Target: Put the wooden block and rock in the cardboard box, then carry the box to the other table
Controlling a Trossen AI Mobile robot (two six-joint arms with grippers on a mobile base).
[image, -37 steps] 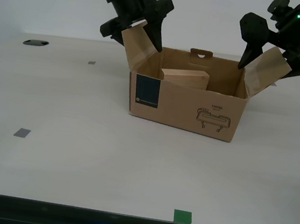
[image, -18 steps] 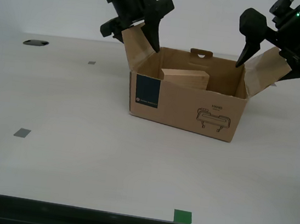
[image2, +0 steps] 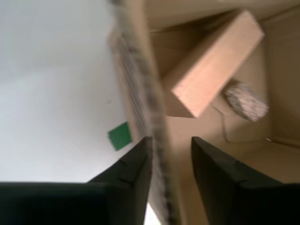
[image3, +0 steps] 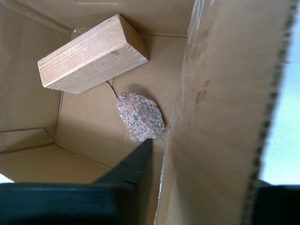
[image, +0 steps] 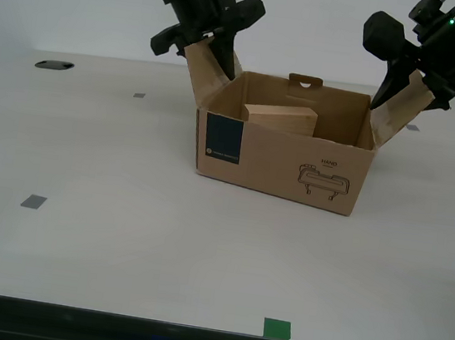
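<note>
Working over a smooth off-white table with a dark front edge and a few grey and green tape marks. Standing toward the far edge of it, the cardboard box, flaps up, already holding the wooden block, which is leaning against an inner wall, and the rock, which is lying on the box floor just beside the block.

Straddling one side flap with my second gripper, fingers narrowed almost to the flap's thickness and apparently pinching it. Reaching at the opposite flap with my first gripper: one finger showing inside the box, the other hidden behind the cardboard, so not telling whether that flap is clamped.

Judging the lift as the risk: hanging a loaded box from two thin flaps, possibly creasing or tearing them. Risking also a slip or an uneven rise, tipping the box so the block slides onto the rock or out.

Seeing the rock only through the wrist views, the front wall hiding it in the exterior view. Getting both arms and the printed front only from the exterior view.
</note>
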